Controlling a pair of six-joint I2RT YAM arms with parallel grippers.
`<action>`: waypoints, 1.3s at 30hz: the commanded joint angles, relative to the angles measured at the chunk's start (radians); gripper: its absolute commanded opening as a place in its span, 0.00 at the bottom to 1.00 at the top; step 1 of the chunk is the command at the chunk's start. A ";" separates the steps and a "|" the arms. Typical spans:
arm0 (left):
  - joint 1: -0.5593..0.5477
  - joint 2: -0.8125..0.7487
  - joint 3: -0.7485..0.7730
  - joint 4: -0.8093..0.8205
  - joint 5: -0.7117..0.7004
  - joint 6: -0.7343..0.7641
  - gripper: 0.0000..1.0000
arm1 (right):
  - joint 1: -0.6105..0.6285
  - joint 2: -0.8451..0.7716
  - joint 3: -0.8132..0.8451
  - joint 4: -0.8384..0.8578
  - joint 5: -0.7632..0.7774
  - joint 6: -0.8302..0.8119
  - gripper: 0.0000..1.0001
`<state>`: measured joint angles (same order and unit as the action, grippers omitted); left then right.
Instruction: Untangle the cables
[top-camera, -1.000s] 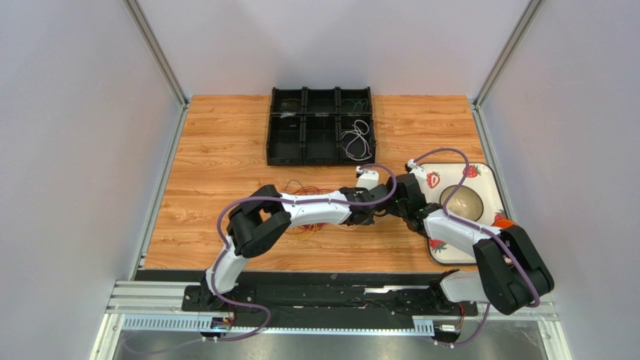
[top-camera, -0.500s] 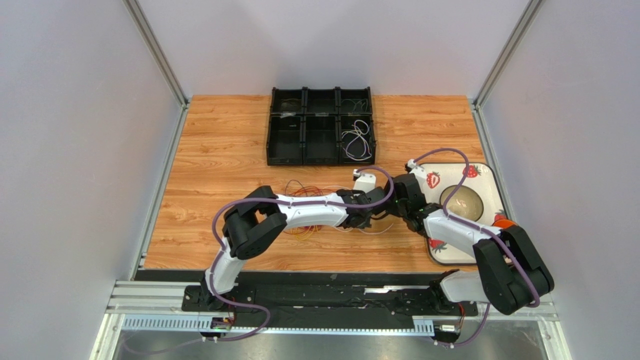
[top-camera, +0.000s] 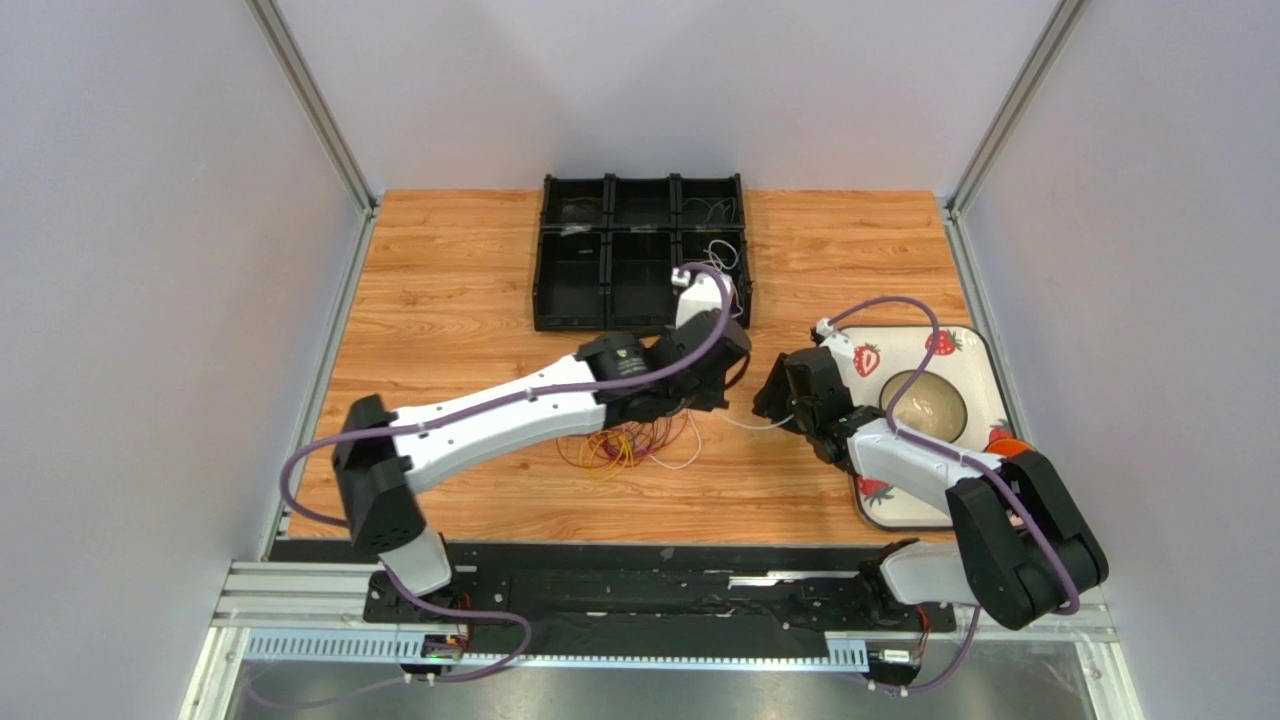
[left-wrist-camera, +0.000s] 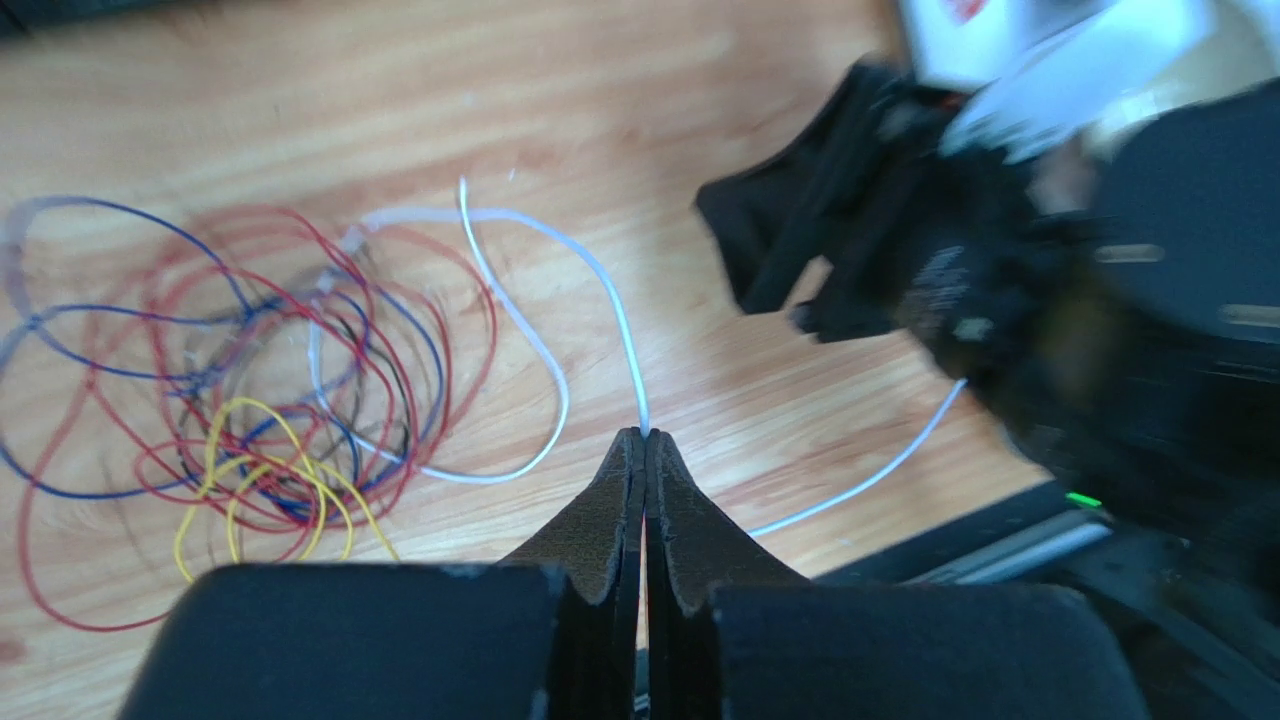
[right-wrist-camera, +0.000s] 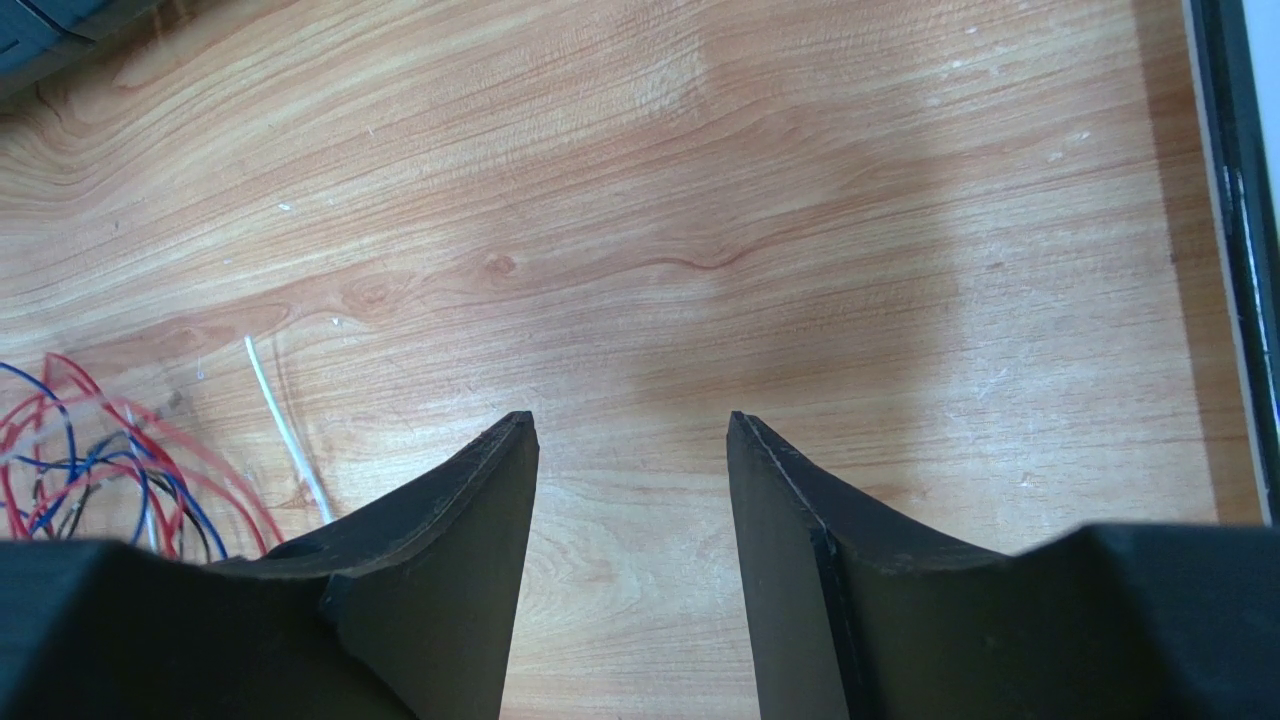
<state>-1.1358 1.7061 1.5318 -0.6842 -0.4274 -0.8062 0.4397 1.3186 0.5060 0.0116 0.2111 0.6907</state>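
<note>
The left gripper (left-wrist-camera: 646, 440) is shut tight, and it pinches a thin white cable (left-wrist-camera: 642, 408) right at its tips. From the tips the white cable runs away over the wooden table (top-camera: 451, 270) and bends round to the pile of cables (top-camera: 619, 444). Another bit of white cable comes out from behind the fingers and goes off to the right, past the right gripper. The pile lies flat on the table in the middle, just under the left arm. It is a messy bunch of red, blue, yellow and dark loops, all mixed up. The right gripper (right-wrist-camera: 631, 435) is half open with nothing between its fingers. It hangs low over bare wood, close to the left gripper and just beside the pile. One loose white end lies on the wood near its left finger, and some red and blue loops show at the edge of its view. At the far side of the table is a black tray (top-camera: 604, 248) with six boxes. A plate (top-camera: 969, 353) with strawberries on it is at the right.
</note>
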 joint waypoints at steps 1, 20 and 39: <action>0.005 -0.118 0.105 -0.052 -0.011 0.093 0.00 | -0.006 -0.018 0.022 0.018 0.027 0.016 0.53; 0.007 -0.071 0.932 -0.012 0.070 0.729 0.00 | -0.006 -0.013 0.026 0.016 0.022 0.015 0.53; 0.223 0.032 0.778 0.387 0.292 0.813 0.00 | -0.009 -0.009 0.028 0.016 0.017 0.017 0.53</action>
<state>-0.9897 1.7054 2.2589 -0.3573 -0.2821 0.0666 0.4370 1.3190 0.5060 0.0116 0.2108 0.6918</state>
